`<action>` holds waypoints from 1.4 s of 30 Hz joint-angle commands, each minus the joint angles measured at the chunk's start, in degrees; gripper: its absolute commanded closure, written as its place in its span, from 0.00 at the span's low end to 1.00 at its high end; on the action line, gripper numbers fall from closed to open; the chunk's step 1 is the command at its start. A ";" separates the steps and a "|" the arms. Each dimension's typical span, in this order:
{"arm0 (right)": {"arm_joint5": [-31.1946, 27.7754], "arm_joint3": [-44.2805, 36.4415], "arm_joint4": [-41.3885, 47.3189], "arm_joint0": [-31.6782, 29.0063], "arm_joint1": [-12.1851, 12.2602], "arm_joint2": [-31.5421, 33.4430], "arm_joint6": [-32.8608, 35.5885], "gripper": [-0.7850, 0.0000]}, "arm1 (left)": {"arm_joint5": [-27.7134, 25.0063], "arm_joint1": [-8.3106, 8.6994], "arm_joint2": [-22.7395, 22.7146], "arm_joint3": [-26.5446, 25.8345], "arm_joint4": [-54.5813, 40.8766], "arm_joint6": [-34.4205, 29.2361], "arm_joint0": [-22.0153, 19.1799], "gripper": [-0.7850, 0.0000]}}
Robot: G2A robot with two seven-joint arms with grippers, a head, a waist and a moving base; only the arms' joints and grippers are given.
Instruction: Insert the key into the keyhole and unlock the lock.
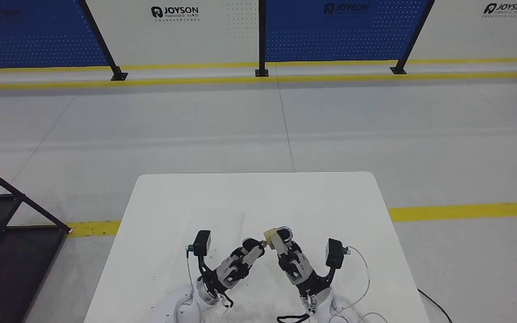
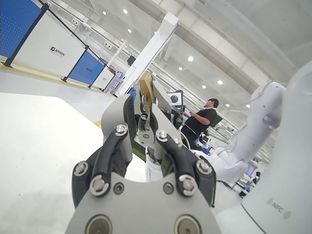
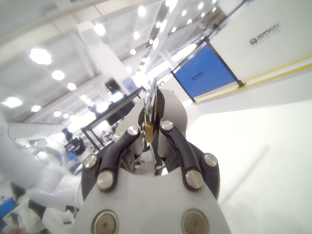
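Near the white table's six o'clock edge, the right gripper was clamped on a brass lock. At the lock's eight o'clock, the left gripper was part open around what seemed to be the silver key (its blade was hidden). Insertion looked under way. The next move would call for seating the key fully, then a steady twist.

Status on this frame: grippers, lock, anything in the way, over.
Right gripper shut on brass lock, over near half of table. Left gripper facing it, close at the lock; grip unclear. No obstruction seen.
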 commanded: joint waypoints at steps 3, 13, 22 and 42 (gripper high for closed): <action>0.14 -0.03 -0.16 0.03 0.01 -0.09 0.08 1.00 | 0.00 0.75 0.70 -0.29 -1.82 -1.07 -0.55 0.78; 0.68 -0.06 -0.49 0.18 0.00 -0.64 0.64 1.00 | 0.00 1.76 2.46 -0.28 -3.47 -2.63 -1.85 0.84; 1.09 0.03 -0.86 0.12 0.03 -0.97 0.70 1.00 | 0.00 2.00 2.97 0.18 -2.55 -1.87 -2.53 1.00; 3.91 -1.03 -1.70 -1.04 0.28 -1.12 1.48 1.00 | 9.05 0.37 0.01 -1.02 13.25 8.47 0.18 1.00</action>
